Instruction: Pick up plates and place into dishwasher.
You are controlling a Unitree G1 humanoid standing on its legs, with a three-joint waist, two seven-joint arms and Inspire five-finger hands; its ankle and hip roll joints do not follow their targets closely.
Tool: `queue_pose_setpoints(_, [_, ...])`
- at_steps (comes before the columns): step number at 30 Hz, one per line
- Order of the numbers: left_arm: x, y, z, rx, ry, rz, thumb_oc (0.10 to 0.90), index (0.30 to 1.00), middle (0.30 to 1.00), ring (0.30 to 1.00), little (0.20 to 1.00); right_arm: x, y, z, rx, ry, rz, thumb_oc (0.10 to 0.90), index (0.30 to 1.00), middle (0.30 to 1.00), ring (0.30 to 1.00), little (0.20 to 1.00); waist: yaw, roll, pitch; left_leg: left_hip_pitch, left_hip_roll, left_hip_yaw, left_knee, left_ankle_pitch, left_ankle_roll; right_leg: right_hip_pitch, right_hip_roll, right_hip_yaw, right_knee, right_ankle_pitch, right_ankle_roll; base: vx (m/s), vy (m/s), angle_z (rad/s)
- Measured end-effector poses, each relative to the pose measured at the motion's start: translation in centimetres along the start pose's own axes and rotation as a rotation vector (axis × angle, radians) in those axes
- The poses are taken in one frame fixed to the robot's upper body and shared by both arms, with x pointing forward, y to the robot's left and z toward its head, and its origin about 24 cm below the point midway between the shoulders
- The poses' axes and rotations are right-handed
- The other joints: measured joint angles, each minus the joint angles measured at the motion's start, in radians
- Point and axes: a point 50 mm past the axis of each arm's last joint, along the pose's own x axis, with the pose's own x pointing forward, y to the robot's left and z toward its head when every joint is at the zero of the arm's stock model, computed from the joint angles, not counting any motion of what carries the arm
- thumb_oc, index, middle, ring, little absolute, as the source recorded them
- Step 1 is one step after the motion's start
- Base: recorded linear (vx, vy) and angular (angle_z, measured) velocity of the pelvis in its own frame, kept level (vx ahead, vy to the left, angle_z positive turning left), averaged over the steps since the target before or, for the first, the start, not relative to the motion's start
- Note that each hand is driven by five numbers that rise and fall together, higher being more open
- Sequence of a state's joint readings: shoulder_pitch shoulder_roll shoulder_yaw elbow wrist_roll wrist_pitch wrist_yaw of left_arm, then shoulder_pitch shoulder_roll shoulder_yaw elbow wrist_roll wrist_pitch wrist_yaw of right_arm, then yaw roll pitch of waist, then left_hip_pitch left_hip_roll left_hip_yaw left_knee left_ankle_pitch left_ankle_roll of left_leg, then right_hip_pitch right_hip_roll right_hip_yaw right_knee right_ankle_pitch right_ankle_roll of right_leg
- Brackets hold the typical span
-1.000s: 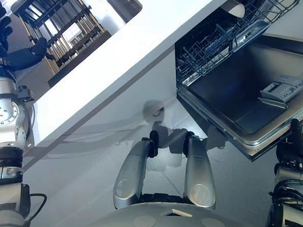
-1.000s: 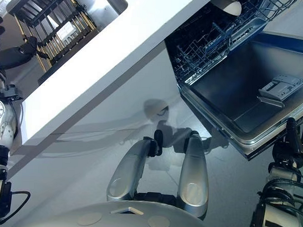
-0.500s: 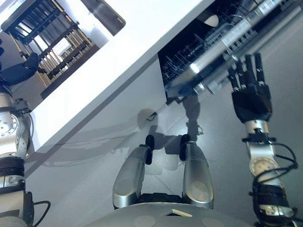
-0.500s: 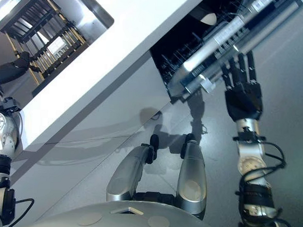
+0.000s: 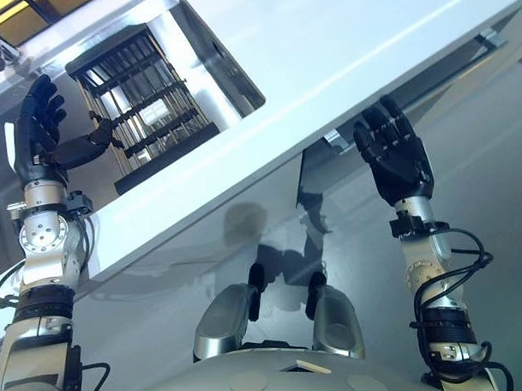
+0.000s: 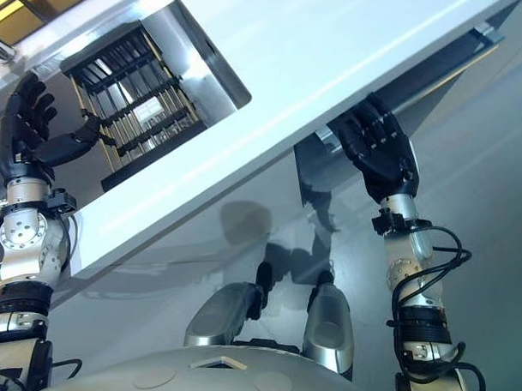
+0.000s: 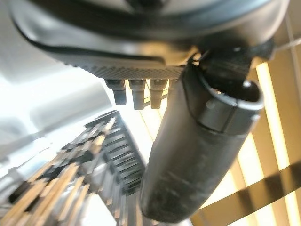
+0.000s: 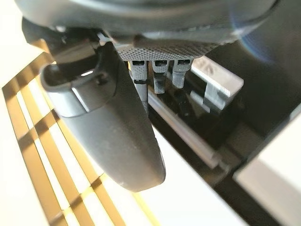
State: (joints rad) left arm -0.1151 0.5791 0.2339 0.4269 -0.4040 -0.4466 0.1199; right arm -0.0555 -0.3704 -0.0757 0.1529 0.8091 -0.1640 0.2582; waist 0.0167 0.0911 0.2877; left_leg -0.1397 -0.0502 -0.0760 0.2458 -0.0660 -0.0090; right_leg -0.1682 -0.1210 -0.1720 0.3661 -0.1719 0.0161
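The dishwasher [image 5: 393, 106], a dark slot with a metal bar handle, lay under the smooth white worktop [image 5: 335, 52]; no plates were visible. My right hand [image 5: 395, 157], fingers spread and holding nothing, rested against its upper edge. My left hand [image 5: 36, 132], fingers likewise spread, stood beside the black wire dish rack [image 5: 140, 93] in the steel sink [image 5: 214, 61].

White counter [image 5: 335, 52], black-barred rack [image 5: 140, 97], black left robot hand [image 5: 31, 136].
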Motion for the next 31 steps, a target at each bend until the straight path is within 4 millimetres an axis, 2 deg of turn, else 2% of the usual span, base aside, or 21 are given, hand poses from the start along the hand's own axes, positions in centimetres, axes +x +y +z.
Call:
queue_pose_setpoints(6, [-2.6, 0.4, -1.5, -0.023, 0.060, -0.020, 0.800, 0.900, 0.900, 0.900, 0.900, -4.4, -4.1, -2.4, -0.415, 0.147, -0.173, 0.800, 0.900, 0.900, 0.900, 0.900, -0.016, -0.014, -0.072, 0.084, 0.000, 0.012, -0.095, 0.016, 0.017, 0.094, 0.016, 0.028, -0.122, 0.032, 0.023, 0.00, 0.005, -0.02])
queue_pose_setpoints(9, [-3.6, 0.8, -2.1, -0.027, 0.088, -0.020, 0.800, 0.900, 0.900, 0.900, 0.900, -7.2, -6.0, -4.6, -0.513, 0.307, -0.248, 0.800, 0.900, 0.900, 0.900, 0.900, -0.019, -0.017, -0.088, 0.126, 0.012, 0.025, -0.136, 0.021, 0.021, 0.142, 0.025, 0.036, -0.187, 0.054, 0.028, -0.01, 0.014, -0.08])
queue_pose_setpoints(13, [-4.2, 1.1, -2.5, -0.041, 0.106, -0.004, 0.800, 0.900, 0.900, 0.900, 0.900, -10.2, -7.5, -7.1, -0.584, 0.488, -0.310, 0.800, 0.900, 0.900, 0.900, 0.900, -0.016, -0.020, -0.093, 0.166, 0.016, 0.036, -0.185, 0.038, 0.023, 0.180, 0.031, 0.048, -0.244, 0.078, 0.031, -0.03, 0.029, -0.07])
queue_pose_setpoints(20, [-4.5, 1.0, -3.0, -0.124, 0.138, 0.021, 0.800, 0.900, 0.900, 0.900, 0.900, -14.2, -9.3, -9.9, -0.612, 0.725, -0.430, 0.800, 0.900, 0.900, 0.900, 0.900, -0.015, -0.037, -0.134, 0.220, 0.013, 0.051, -0.266, 0.077, 0.033, 0.245, 0.033, 0.050, -0.351, 0.131, 0.043, -0.02, 0.000, -0.01])
queue_pose_setpoints(23, [-4.5, 1.0, -3.2, -0.138, 0.150, 0.030, 0.800, 0.900, 0.900, 0.900, 0.900, -16.6, -9.9, -11.2, -0.576, 0.846, -0.497, 0.800, 0.900, 0.900, 0.900, 0.900, -0.013, -0.049, -0.171, 0.229, 0.013, 0.051, -0.299, 0.096, 0.032, 0.251, 0.035, 0.049, -0.377, 0.144, 0.045, 0.00, 0.000, 0.00])
queue_pose_setpoints(30, [-4.3, 1.0, -3.7, -0.171, 0.192, 0.049, 0.800, 0.900, 0.900, 0.900, 0.900, -23.0, -10.1, -13.7, -0.434, 1.208, -0.555, 0.800, 0.900, 0.900, 0.900, 0.900, -0.002, -0.058, -0.190, 0.253, 0.013, 0.050, -0.335, 0.113, 0.031, 0.300, 0.041, 0.047, -0.457, 0.186, 0.045, -0.01, -0.022, 0.00])
queue_pose_setpoints(31, [-4.3, 1.0, -3.8, -0.173, 0.195, 0.050, 0.800, 0.900, 0.900, 0.900, 0.900, -23.3, -10.0, -13.8, -0.431, 1.231, -0.551, 0.800, 0.900, 0.900, 0.900, 0.900, -0.001, -0.059, -0.189, 0.253, 0.014, 0.051, -0.335, 0.113, 0.031, 0.300, 0.041, 0.047, -0.457, 0.186, 0.045, -0.01, -0.030, 0.00])
